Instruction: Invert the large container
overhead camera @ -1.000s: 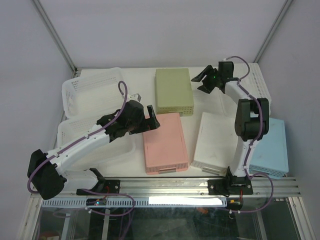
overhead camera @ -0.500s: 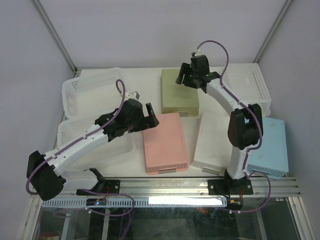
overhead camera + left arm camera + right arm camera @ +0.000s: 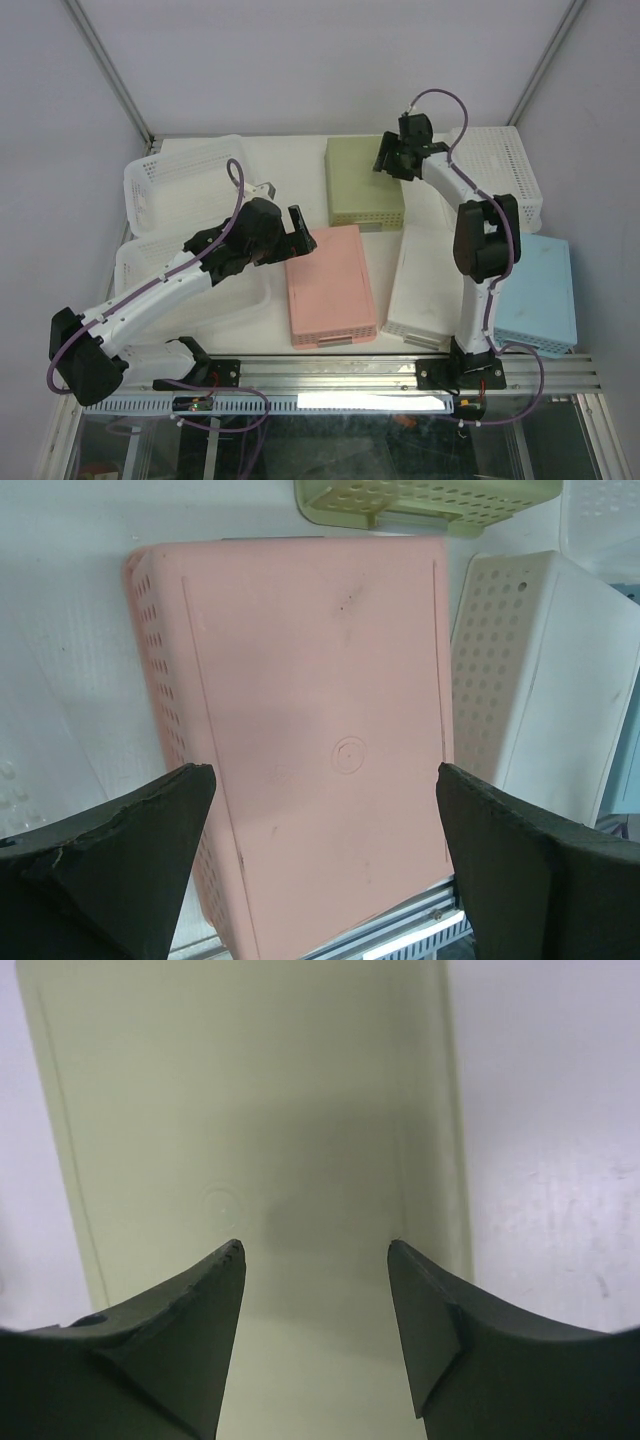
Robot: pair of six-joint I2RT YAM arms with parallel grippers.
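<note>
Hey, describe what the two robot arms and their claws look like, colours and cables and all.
The left arm and right arm share white links with black joints and bases, and a purple cable loops along each. The left claw and right claw are black; up close the fingers look matte and wedge-shaped, tapering to blunt tips. No markings show.

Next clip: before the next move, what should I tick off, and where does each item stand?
1. Left gripper open and empty: ok.
2. Right gripper open and empty: ok.
3. Arms clear of each other: ok.
4. A gripper at an upright container: not ok; left hangs over the pink basket, right over the green basket, both bottom up.
5. Upright white basket free at back left: ok.
6. Which container counts as large: cannot tell.
</note>
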